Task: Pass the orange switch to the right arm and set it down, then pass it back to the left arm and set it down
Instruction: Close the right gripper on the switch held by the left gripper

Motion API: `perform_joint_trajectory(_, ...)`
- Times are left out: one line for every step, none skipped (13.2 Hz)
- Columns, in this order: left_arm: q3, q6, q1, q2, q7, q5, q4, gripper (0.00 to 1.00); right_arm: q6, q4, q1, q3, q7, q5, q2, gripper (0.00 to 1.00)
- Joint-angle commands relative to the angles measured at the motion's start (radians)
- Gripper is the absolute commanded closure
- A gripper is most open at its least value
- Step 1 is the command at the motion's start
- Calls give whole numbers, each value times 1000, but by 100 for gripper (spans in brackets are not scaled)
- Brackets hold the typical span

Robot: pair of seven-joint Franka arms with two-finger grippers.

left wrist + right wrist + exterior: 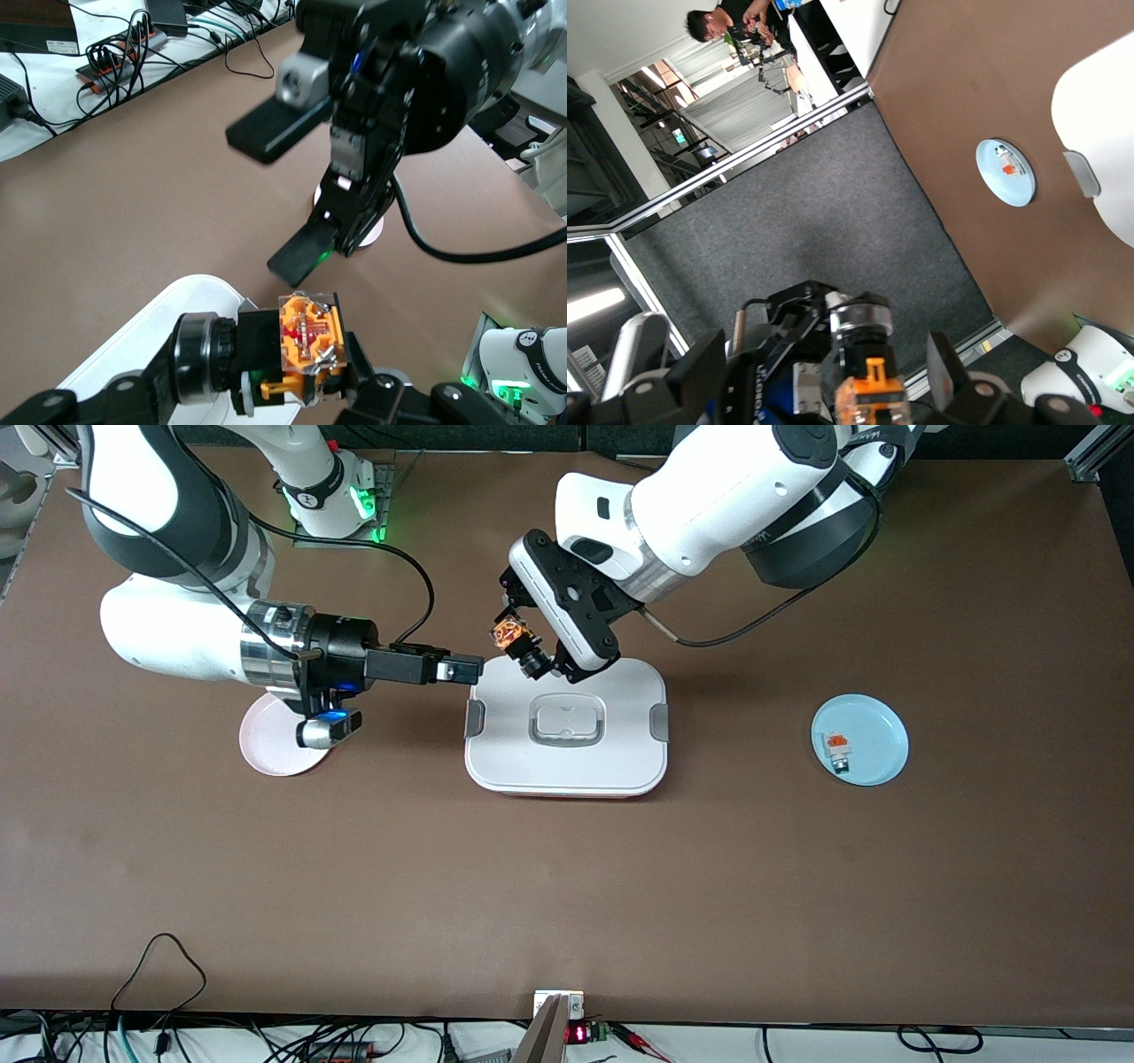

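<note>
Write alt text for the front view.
The left gripper holds the orange switch over the white box's edge, facing the open right gripper. A pink plate and a blue plate sit at the table's ends.

The orange switch (pixel 516 640), a stubby black cylinder with an orange end, is clamped in the left pincer (pixel 523 646), lying tilted over the white box (pixel 567 726), facing the right pincer's (pixel 468 670) spread fingers.

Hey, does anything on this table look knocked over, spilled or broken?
Nothing stands out. The box sits closed and flat, the small block lies on the blue plate, and the left gripper holds the orange switch.
</note>
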Motion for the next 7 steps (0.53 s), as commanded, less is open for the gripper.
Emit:
perform_joint_trajectory(6, 14, -9, -8, -24, 27, -6, 97, 49, -58, 37, 4, -13, 26, -23, 0)
perform_joint_trajectory(6, 12, -9, -8, -23, 27, -9, 97, 58, -61, 48, 4, -10, 26, -24, 0)
perform_joint_trajectory(6, 11, -8, -12, -24, 27, -15, 97, 56, -62, 54, 4, -8, 26, -27, 0)
perform_joint_trajectory(6, 7, -6, -15, -24, 27, -16, 97, 50, -63, 57, 4, -7, 26, -27, 0)
perform_joint_trajectory(8, 4, -5, -17, -24, 27, -18, 97, 47, -63, 60, 4, -4, 26, -27, 0)
perform_joint_trajectory(8, 4, -2, -18, -24, 27, -18, 97, 46, -63, 62, 4, -4, 26, -29, 0)
perform_joint_trajectory(9, 4, -2, -18, -24, 27, -18, 97, 44, -63, 62, 5, -2, 26, -29, 0)
